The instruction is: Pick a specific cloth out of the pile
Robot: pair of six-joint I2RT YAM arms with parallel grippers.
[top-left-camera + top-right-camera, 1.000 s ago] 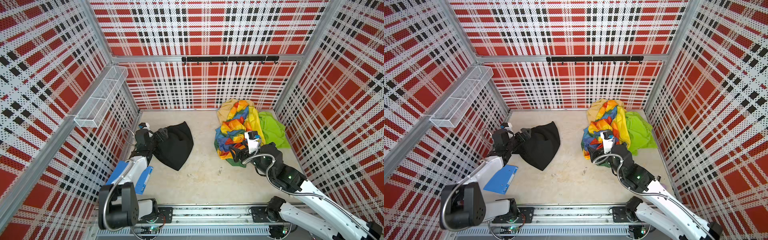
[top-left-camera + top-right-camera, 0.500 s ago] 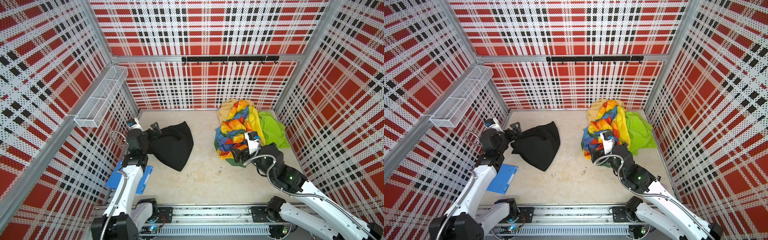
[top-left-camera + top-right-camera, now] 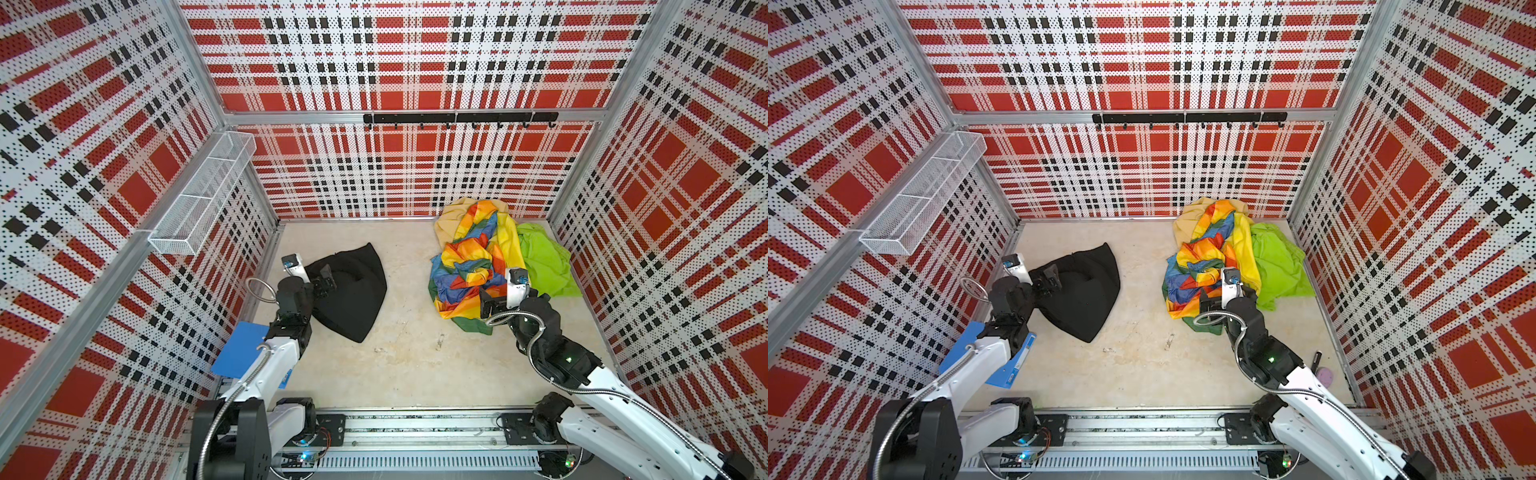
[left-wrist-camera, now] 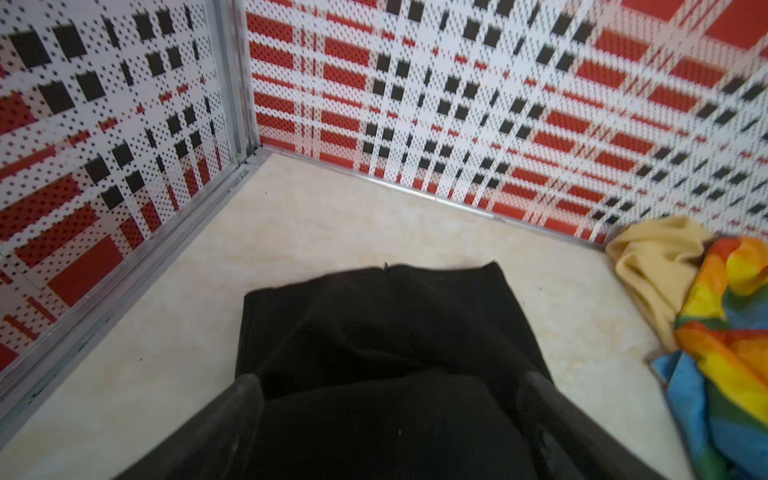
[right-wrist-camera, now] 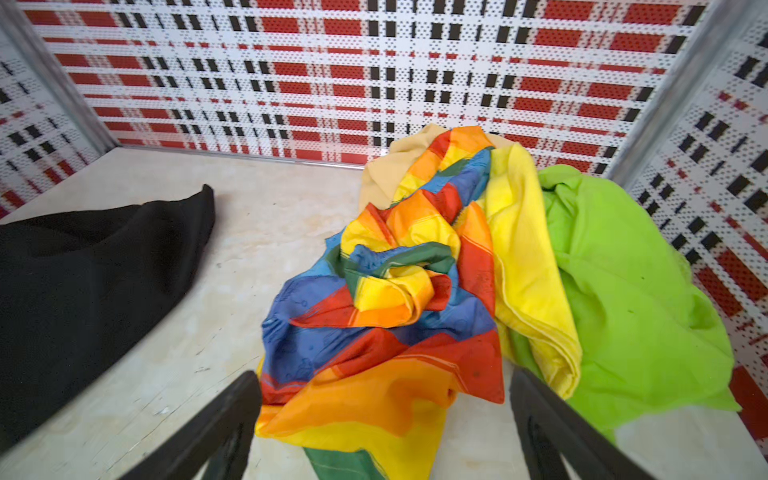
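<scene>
The left gripper (image 4: pixel 392 384) stands with its jaws spread wide and grips nothing. The large plain matte black cloth (image 4: pixel 386 324) lies slack under and beyond its fingers. Black on black, it is hard to say whether a fingertip brushes the fabric.

In a top view this cloth (image 3: pixel 353 295) sits left of centre on the pale floor, well apart from the pile of cloths (image 3: pixel 478 257) at the right. The right gripper (image 5: pixel 384 380) is likewise fully spread and empty, poised just short of the rainbow-patchwork cloth (image 5: pixel 395 291). A lime green cloth (image 5: pixel 623 291) lies beside that one, and a pale yellow cloth (image 4: pixel 648 257) behind it.

The picking-out looks done, with the step in hand being the release. The next move probably calls for lifting the left arm straight clear, so that no finger snags the fabric and drags it.
</scene>
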